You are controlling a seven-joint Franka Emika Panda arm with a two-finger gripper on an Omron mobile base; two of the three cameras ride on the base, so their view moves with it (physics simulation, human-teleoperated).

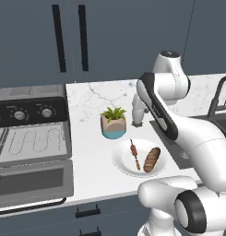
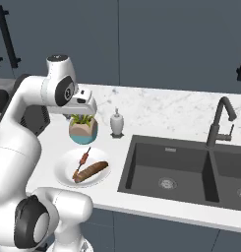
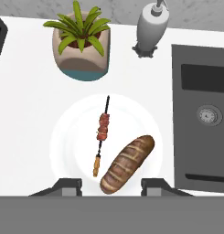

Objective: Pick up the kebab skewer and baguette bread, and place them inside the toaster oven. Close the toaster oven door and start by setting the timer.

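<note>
Pincer (image 3: 111,183): hangs above the white plate with nothing between its two dark tips; the jaws stand apart, wider than the loaf's end seen below them.
Baguette bread (image 3: 127,163): lies on the plate, slanted, its lower end showing between the two tips in the hand view, well below them.
Kebab skewer (image 3: 102,135): lies on the same plate just beside the bread, not touching it as far as can be seen; meat chunks sit near the middle of the stick, an orange-brown grip at one end.
Plate (image 3: 67,137): round, white, flat on the pale worktop (image 1: 91,170), between the toaster oven and the sink.
Potted plant (image 3: 79,43): green leaves in a beige and teal pot, just behind the plate.
Soap dispenser (image 3: 152,27): grey, upright, beside the plant near the sink's back corner.
Sink (image 2: 191,172): dark, sunk into the worktop, with a black tap (image 2: 219,123) behind it.
Toaster oven (image 1: 31,133): at the worktop's left end, knobs on its black panel, wire rack visible inside.
Toaster oven door (image 1: 33,182): dropped open, glass facing up, black handle at the front edge.
</note>
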